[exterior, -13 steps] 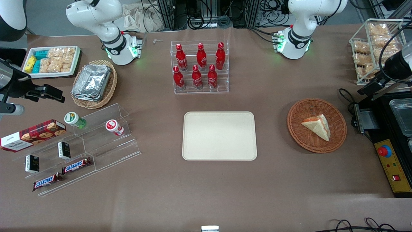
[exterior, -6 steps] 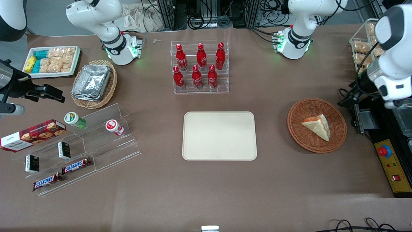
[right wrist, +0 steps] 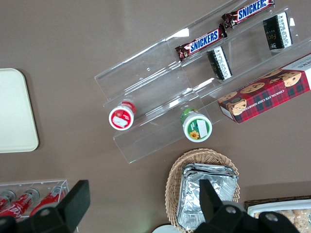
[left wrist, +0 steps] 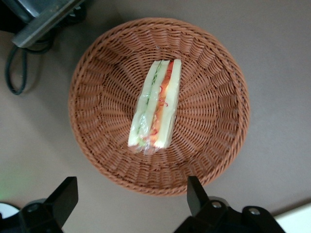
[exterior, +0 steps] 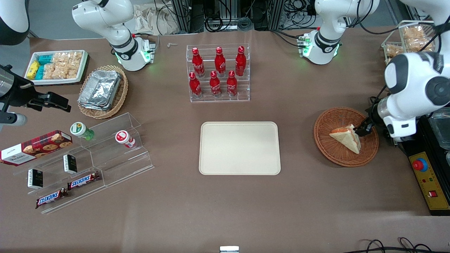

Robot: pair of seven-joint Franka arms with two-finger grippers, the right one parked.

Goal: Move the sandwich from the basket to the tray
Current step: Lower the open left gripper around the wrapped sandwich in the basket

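The sandwich (exterior: 346,137), a white bread wedge with red, orange and green filling, lies in the reddish-brown wicker basket (exterior: 330,154) toward the working arm's end of the table. The cream-beige tray (exterior: 239,148) lies flat mid-table, with nothing on it. My left gripper (exterior: 363,129) hangs above the basket's rim, close beside the sandwich. In the left wrist view the sandwich (left wrist: 155,111) shows edge-on in the basket (left wrist: 204,97), and the gripper (left wrist: 131,199) is open wide and holds nothing, with its fingertips (left wrist: 65,196) over the rim and the table.
A black control box (exterior: 427,177) with a red button stands beside the basket at the table's end. A wire rack of snacks (exterior: 407,45) stands farther from the camera. A rack of red bottles (exterior: 218,72) stands farther than the tray. An acrylic shelf (exterior: 88,165) lies toward the parked arm's end.
The left arm has swung in from the table's end and come down, so its gripper now hangs over the basket's rim next to the sandwich. Sandwich, basket and tray have not moved.
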